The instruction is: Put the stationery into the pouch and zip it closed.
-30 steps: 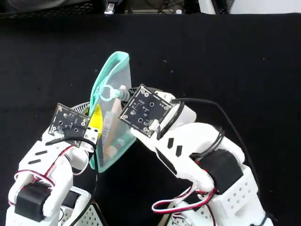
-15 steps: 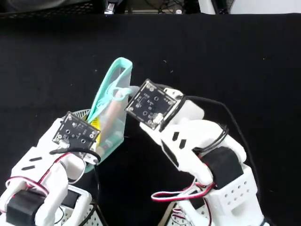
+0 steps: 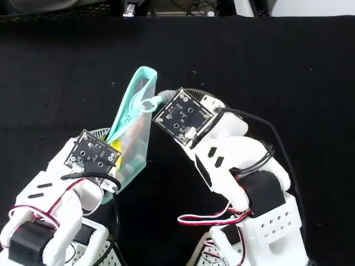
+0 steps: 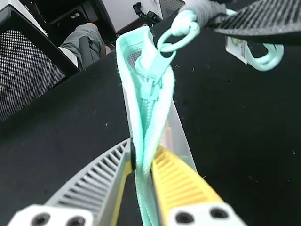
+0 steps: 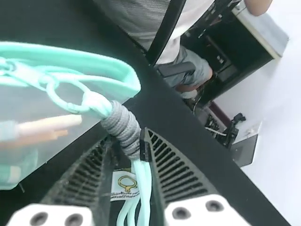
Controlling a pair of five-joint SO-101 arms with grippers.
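Note:
The mint pouch [image 3: 133, 119] with clear sides stands on edge between the two arms. Pencil-like stationery [image 3: 132, 138] lies inside it and shows through the clear side [image 5: 40, 126]. My left gripper [image 3: 113, 158] is shut on the pouch's near end, its zipper band [image 4: 141, 141] pinched between the grey and yellow fingers [image 4: 178, 186]. The zipper slider [image 4: 151, 87] sits near the far end, hooked to a ring [image 4: 170, 41]. My right gripper [image 5: 127, 143] is shut on the grey-wrapped pull cord [image 5: 123, 126] tied to that ring, beside the pouch's far end [image 3: 158, 101].
The black tablecloth [image 3: 266, 72] spreads wide and bare around the pouch. A mint strap loop with a tag [image 4: 263, 59] hangs from the cord. Chairs and a seated person's legs [image 5: 188, 75] lie past the table's far edge.
The right gripper has pulled the cord away from the arm bases and a little to the right. The left arm has drawn back, and the pouch now leans more toward the right.

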